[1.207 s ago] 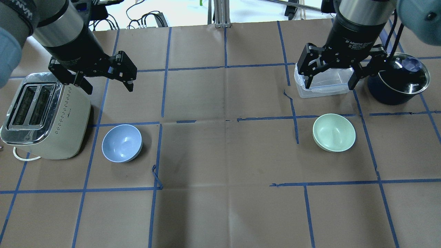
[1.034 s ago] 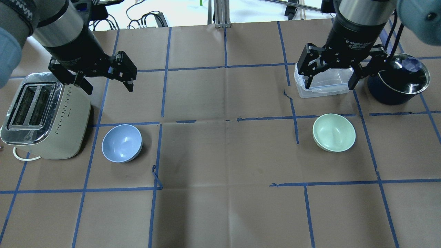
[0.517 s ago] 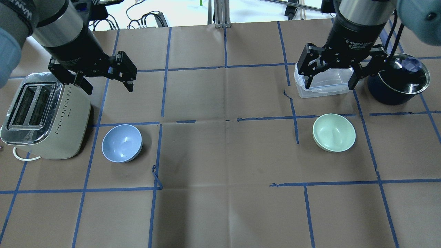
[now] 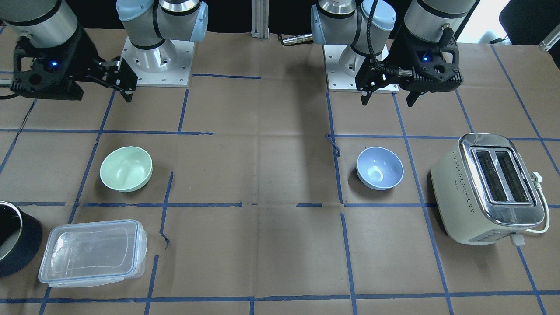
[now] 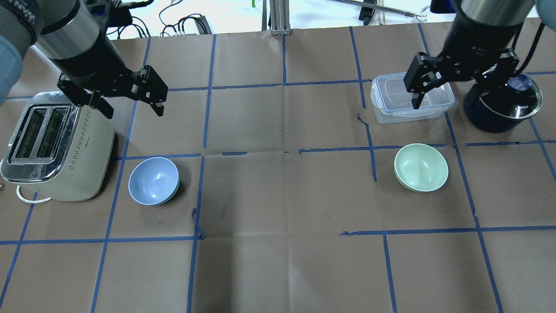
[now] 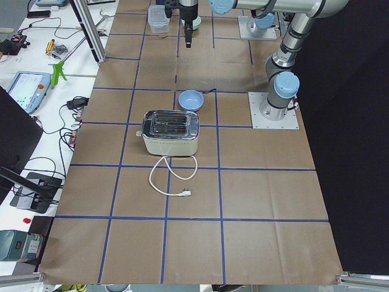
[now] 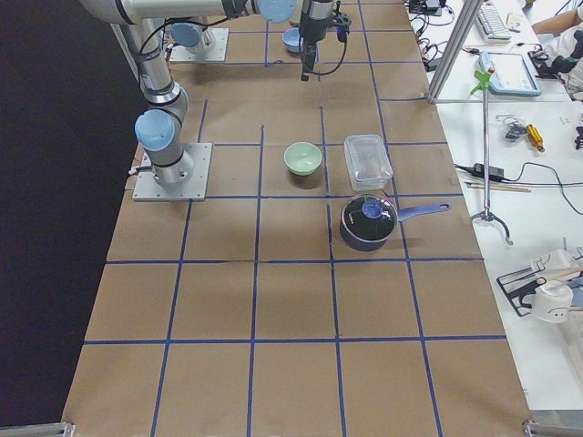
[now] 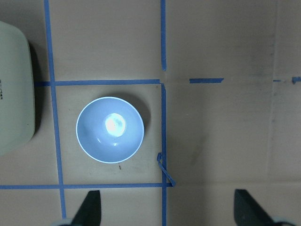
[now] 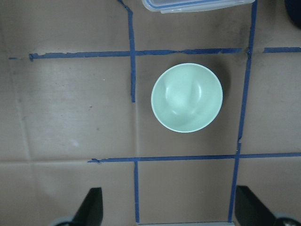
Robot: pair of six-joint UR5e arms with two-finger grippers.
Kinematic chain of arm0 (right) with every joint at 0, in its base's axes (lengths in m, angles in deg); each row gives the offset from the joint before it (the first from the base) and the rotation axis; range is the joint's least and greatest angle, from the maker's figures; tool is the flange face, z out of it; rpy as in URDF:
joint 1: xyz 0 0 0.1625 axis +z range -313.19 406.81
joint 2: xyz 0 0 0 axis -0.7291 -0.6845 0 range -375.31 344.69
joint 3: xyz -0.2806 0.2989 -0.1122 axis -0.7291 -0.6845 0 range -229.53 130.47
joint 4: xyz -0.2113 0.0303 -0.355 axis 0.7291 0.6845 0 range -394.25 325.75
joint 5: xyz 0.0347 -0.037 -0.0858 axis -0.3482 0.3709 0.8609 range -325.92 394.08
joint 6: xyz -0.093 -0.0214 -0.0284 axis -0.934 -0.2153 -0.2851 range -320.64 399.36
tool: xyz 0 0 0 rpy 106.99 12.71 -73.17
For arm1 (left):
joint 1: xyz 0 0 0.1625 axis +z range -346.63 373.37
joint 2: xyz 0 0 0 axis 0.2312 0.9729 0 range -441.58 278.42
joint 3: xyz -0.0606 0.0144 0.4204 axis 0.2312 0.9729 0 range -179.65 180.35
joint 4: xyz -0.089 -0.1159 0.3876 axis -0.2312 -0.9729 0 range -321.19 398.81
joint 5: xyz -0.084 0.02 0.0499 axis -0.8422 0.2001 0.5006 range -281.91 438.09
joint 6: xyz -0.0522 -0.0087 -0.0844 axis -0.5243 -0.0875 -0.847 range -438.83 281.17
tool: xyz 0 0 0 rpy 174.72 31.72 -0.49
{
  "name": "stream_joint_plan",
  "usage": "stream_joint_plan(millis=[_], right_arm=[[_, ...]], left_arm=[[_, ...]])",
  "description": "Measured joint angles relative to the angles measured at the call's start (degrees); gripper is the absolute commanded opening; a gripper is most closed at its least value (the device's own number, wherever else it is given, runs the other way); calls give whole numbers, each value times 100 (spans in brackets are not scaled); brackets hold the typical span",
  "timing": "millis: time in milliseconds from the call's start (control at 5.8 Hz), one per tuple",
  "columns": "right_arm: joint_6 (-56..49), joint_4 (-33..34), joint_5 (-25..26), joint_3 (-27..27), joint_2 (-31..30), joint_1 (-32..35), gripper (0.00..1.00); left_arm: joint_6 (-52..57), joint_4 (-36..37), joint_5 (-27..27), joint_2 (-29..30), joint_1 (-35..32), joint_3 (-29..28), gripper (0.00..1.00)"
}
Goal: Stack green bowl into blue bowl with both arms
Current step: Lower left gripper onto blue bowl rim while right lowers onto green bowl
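Overhead exterior: approach step is running, nothing grasped. The pale mint-green round plastic bowl point(image 5: 421, 167) is sitting on the brown-papered worktop point(image 5: 278, 195), well apart from the light periwinkle-blue round bowl point(image 5: 153, 181). The left gripper point(image 5: 132, 108) and right gripper point(image 9: 170, 212) are hanging wide open, empty. Next, I'd guess: the right gripper moving further outward, away from the green bowl. Versus half a second ago, the right arm is drifting outward, uncovering the clear lidded plastic container point(image 5: 393, 93); the bowls are unmoved.

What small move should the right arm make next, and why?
Probably move the open right gripper further outward, away from the green bowl: the gripper hangs empty, already drifting that way, and the bowl sits untouched, far from the blue bowl.
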State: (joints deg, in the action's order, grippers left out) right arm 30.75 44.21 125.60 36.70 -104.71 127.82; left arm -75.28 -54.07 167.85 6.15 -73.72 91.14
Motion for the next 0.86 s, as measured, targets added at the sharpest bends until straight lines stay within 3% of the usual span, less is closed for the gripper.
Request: stream_joint_plan(millis=[345,862], right_arm=[[-923,261,-2,431,-35,-852,100],[-1363,2016,5,1552,184,-1156,100]], left_arm=[[229,368,14,166,141,811,98],[457,2405,57,842,161,2338,98]])
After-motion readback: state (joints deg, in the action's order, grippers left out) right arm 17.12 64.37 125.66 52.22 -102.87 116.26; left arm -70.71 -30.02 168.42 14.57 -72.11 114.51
